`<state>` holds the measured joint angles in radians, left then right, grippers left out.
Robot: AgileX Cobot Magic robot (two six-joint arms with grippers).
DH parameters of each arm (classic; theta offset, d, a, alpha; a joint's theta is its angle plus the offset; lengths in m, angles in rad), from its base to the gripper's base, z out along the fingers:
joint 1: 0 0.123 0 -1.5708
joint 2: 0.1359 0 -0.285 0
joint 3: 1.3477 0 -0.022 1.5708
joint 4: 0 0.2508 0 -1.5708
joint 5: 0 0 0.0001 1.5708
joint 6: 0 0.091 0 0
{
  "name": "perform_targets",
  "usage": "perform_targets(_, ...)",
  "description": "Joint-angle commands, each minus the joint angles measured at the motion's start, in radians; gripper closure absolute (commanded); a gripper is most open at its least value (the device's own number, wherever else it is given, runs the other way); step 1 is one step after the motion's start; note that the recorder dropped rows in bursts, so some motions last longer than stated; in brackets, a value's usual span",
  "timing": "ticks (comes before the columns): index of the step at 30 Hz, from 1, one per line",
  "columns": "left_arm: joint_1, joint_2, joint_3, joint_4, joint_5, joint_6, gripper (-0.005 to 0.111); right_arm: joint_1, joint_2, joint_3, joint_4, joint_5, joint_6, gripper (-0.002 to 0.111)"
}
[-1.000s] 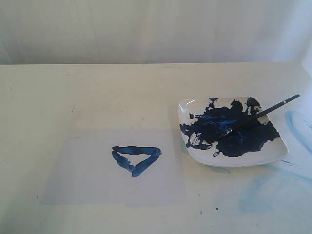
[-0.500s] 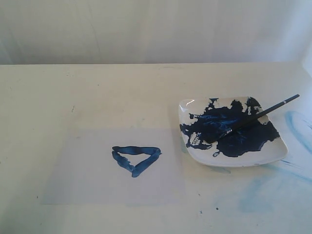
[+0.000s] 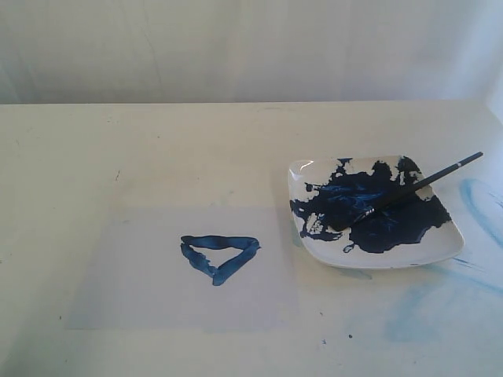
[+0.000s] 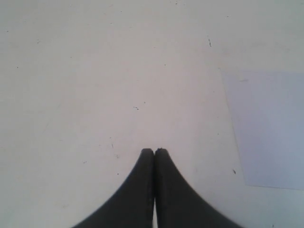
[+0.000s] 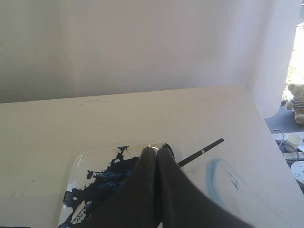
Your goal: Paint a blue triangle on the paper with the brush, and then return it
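A blue triangle (image 3: 219, 256) of thick strokes is painted on the pale paper (image 3: 141, 275), left of the white plate (image 3: 318, 253). The brush (image 3: 416, 187) lies across the plate with its tip in the dark-blue paint and its black handle sticking out over the far right rim. Neither arm shows in the exterior view. My left gripper (image 4: 155, 151) is shut and empty over bare tabletop, with a corner of the paper (image 4: 270, 128) off to one side. My right gripper (image 5: 157, 149) is shut and empty above the plate (image 5: 83, 159), with the brush handle (image 5: 202, 152) beyond it.
Pale-blue smears (image 3: 479, 206) mark the cream tabletop right of and in front of the plate. The right wrist view shows the table's edge, with a teddy bear (image 5: 297, 102) and cups (image 5: 294, 141) beyond it. A white wall stands behind the table.
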<state>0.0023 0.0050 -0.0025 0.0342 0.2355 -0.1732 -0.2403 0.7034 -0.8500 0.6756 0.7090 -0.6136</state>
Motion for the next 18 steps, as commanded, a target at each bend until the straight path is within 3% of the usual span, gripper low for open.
perform_targets(1, -0.005, -0.005, 0.003, 0.001, 0.001, -0.01, 0.107, 0.002, -0.004, 0.004, 0.003, 0.002, 0.001, 0.108)
perform_targets(3, -0.005, -0.005, 0.003, 0.001, 0.001, -0.01, 0.107, 0.02, -0.004, 0.004, 0.003, 0.002, 0.001, 0.108)
perform_targets(8, -0.003, -0.005, 0.003, 0.001, 0.001, -0.007, 0.107, 0.255, -0.008, 0.004, -0.061, -0.066, 0.001, 0.108)
perform_targets(11, -0.004, -0.005, 0.003, 0.001, 0.001, -0.007, 0.107, 0.325, -0.011, 0.004, -0.046, -0.061, 0.001, 0.108)
perform_targets(18, -0.004, -0.005, 0.003, 0.001, 0.001, -0.007, 0.107, 0.36, -0.015, 0.004, -0.05, -0.061, 0.001, 0.108)
